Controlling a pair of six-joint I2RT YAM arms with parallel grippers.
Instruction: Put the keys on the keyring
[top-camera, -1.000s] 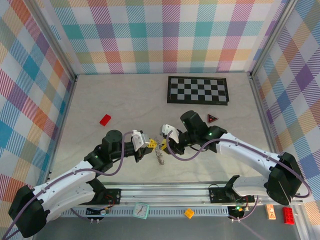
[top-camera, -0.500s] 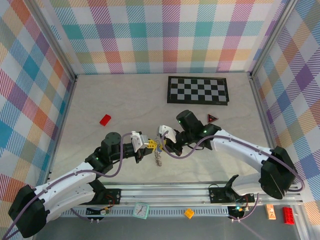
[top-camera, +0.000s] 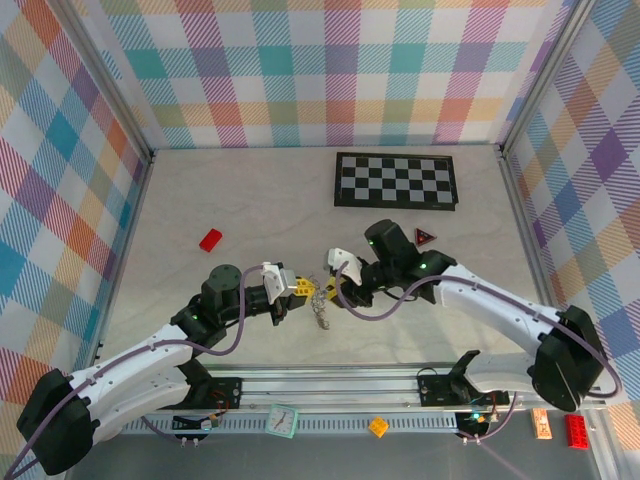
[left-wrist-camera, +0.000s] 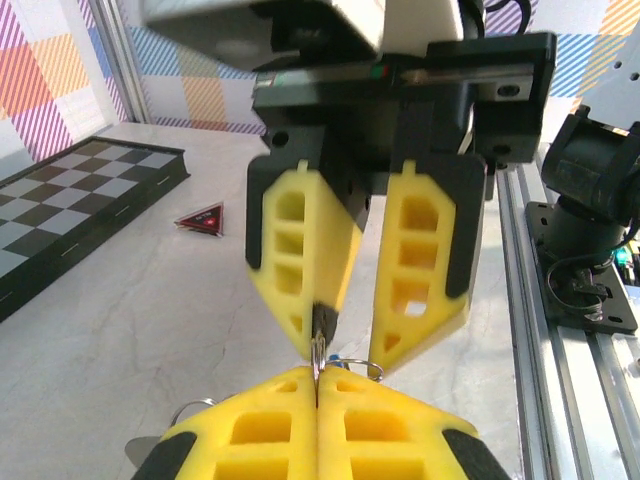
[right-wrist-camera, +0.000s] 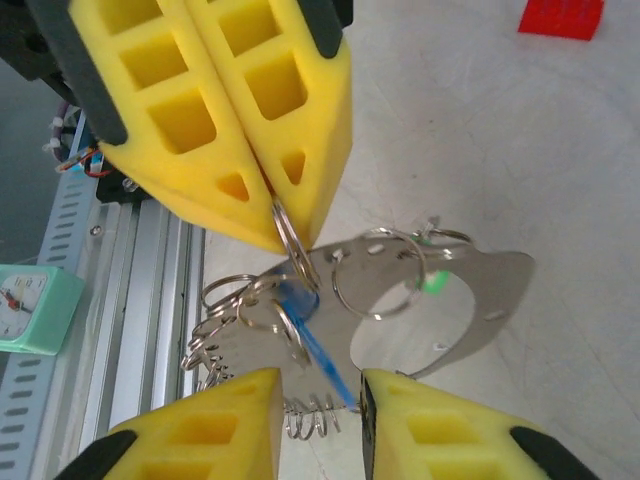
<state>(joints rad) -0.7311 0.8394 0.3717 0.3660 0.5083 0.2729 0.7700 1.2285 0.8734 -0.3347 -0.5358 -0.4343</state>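
My left gripper (top-camera: 303, 289) is clamped shut on one ring of the keyring (top-camera: 320, 310), at the near middle of the table (top-camera: 250, 200). The silvery rings and chain hang between my two grippers. The blue key (right-wrist-camera: 305, 335) lies among the rings, its tip in the gap of my right gripper (top-camera: 334, 291), whose fingers stand apart. The green key (right-wrist-camera: 432, 282) sits beside a curved metal plate (right-wrist-camera: 490, 300).

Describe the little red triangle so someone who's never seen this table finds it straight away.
Start at the black-and-white chequered board at the far side of the table. Just nearer than its right end, beside the right arm, lies the small red triangle. It is dark-edged and three-cornered, whereas the red block over on the left is rectangular.
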